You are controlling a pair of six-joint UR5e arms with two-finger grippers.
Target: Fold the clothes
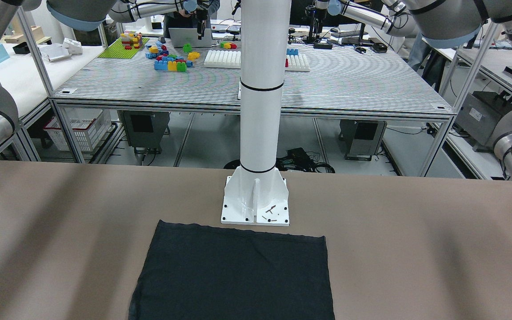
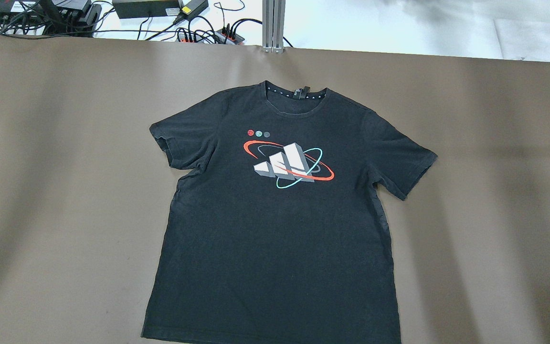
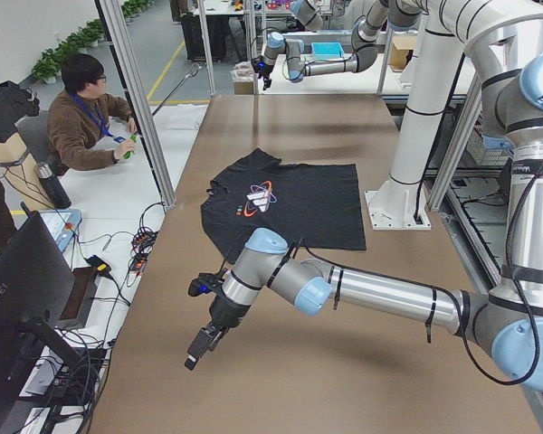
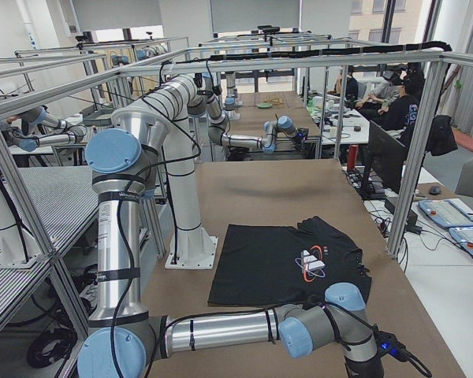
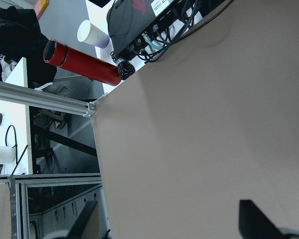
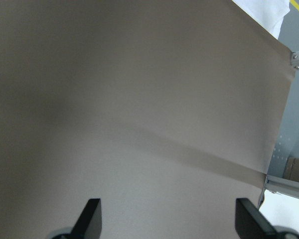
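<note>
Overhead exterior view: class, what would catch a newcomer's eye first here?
A black T-shirt lies flat, print up, in the middle of the brown table, with a red, white and teal logo on its chest. In the front-facing view a white pole stands on its base plate right by the shirt's hem.
</note>
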